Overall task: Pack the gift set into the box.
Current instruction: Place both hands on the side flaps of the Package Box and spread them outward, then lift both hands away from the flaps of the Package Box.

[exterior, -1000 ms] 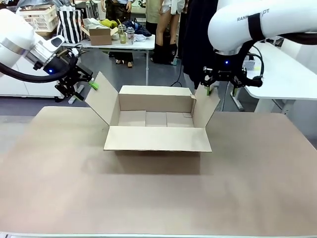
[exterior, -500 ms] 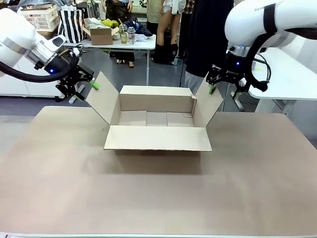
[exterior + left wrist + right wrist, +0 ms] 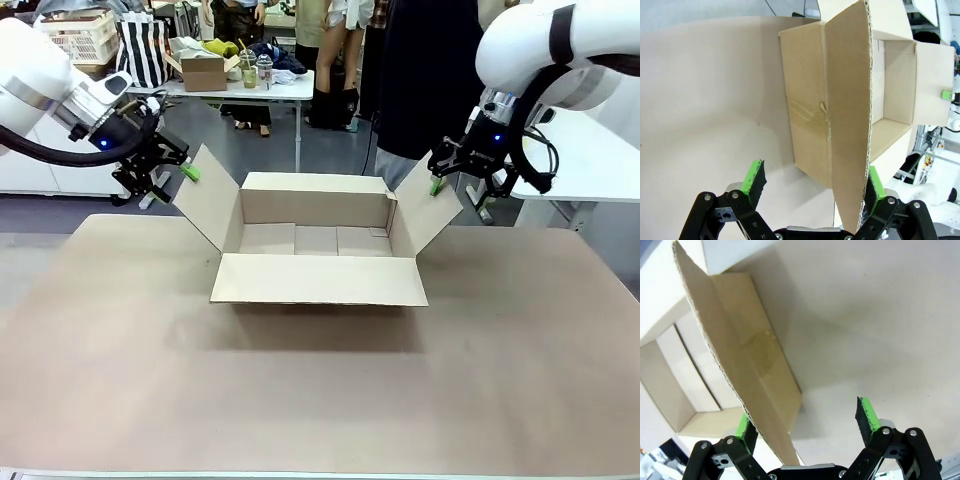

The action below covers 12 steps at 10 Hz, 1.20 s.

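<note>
Left tool [image 3: 815, 182]: jaws spread wide and gripping nothing. They straddle the free edge of the box's left side flap [image 3: 850, 100].
Left tool pads: one green pad [image 3: 754, 179] stands clear over the bare surface. The other [image 3: 876, 186] is partly covered by the flap's corrugated edge, and I cannot tell whether it touches the flap.
Left tool, front view: it is up beside the flap's top corner. One green tip is plain to see; the second finger is hard to make out against the dark wrist.
Right tool [image 3: 807, 422]: also wide open and empty, astride the edge of the right side flap [image 3: 740, 355].
Right tool pads: one pad [image 3: 866, 415] is free above the surface. The other [image 3: 745, 426] is half hidden behind the cardboard, so contact is unclear.
Right tool, front view: a single green tip shows at the flap's upper corner. The other finger and the black linkages are in view to the right of the flap.
Box [image 3: 315, 250]: a brown corrugated carton sitting open toward the far middle of the surface [image 3: 300, 400]. The side flaps slant outward, the far flap leans back away from the camera and the near flap is folded out toward the camera.
Box interior: the bottom flaps show, while the near wall's inside is hidden.
</note>
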Available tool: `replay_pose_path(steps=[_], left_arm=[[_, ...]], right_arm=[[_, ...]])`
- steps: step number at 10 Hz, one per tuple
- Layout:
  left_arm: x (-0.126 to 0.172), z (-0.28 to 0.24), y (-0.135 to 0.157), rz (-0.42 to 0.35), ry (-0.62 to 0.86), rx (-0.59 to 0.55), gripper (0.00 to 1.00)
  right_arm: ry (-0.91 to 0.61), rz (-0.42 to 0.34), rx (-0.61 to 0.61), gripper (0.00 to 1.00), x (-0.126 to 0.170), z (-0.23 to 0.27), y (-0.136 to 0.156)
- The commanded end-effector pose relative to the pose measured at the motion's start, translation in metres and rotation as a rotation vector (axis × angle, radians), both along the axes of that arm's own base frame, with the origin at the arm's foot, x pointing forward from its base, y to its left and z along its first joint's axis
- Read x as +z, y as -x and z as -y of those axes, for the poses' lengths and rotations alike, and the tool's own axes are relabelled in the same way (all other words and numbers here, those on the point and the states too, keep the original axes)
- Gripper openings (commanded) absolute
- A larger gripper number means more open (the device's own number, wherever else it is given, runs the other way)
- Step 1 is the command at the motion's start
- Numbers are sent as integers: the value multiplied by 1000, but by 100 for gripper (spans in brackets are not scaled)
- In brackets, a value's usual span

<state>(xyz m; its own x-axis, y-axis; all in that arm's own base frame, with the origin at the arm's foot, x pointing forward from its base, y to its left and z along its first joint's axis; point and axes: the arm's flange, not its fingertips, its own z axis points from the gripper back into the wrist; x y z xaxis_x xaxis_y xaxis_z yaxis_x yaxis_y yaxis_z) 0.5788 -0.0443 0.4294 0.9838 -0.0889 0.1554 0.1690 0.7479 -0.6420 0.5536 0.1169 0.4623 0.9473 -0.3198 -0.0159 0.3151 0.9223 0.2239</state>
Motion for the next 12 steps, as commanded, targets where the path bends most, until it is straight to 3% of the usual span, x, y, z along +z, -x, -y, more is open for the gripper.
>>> replay_pose_path(steps=[1,12], left_arm=[[2,1,2,-7,-11,14,100],[2,1,2,-7,-11,14,100]], right_arm=[[6,11,-3,100,5,-3,-1],[6,11,-3,100,5,-3,-1]])
